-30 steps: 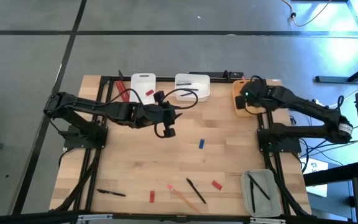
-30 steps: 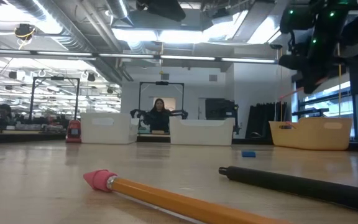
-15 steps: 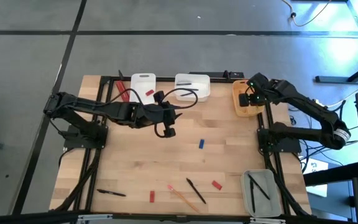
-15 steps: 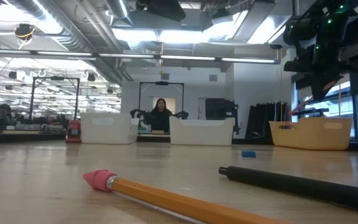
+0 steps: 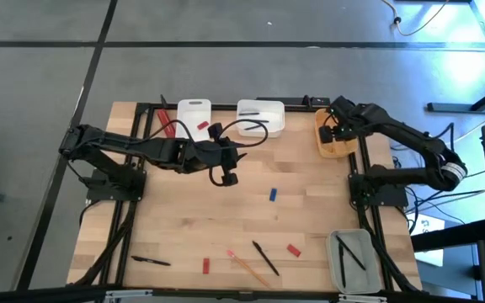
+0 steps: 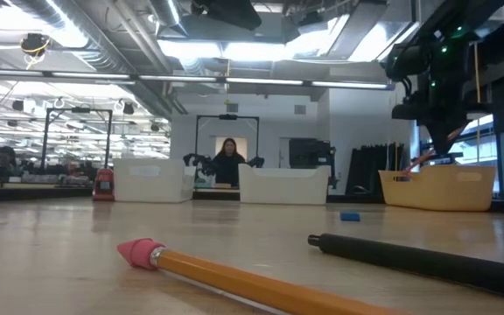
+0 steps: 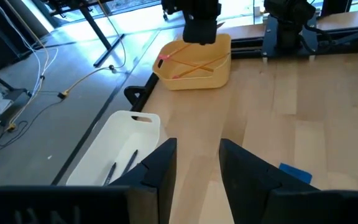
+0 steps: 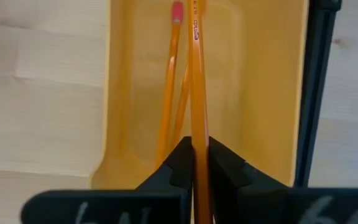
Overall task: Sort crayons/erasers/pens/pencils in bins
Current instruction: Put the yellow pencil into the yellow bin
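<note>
My right gripper point(image 5: 333, 132) point(image 6: 438, 140) hovers over the yellow-orange bin point(image 5: 335, 148) point(image 8: 260, 93) at the table's far right edge, shut on an orange pencil point(image 8: 197, 93) point(image 6: 425, 157). Two more pencils point(image 8: 169, 93) lie in that bin, resting on its floor. My left gripper point(image 5: 227, 178) point(image 7: 197, 165) is open above the middle of the table, touching nothing. A loose pencil point(image 5: 247, 266) point(image 6: 234, 280) and pens point(image 5: 265, 258) point(image 5: 151, 262) lie flat near the table's near edge. My right gripper pinches the pencil's shaft point(image 8: 195, 146) between its two fingers, which come from above and point down. The pencil runs forward from the fingers over the bin and slants down, its low end point(image 6: 414, 162) near the bin's rim; whether it touches the bin I cannot tell.
Two white bins point(image 5: 194, 118) point(image 5: 261, 118) sit at the far edge; the wider one holds pens. A grey bin point(image 5: 352, 261) with pens stands at the near right corner. Red pieces point(image 5: 206, 266) point(image 5: 293, 250) and a blue piece point(image 5: 272, 195) lie on the wood.
My right gripper has come down toward the yellow-orange bin with the pencil still in its fingers, and the pencil's low end now sits near the bin's rim. The left arm has kept still.
</note>
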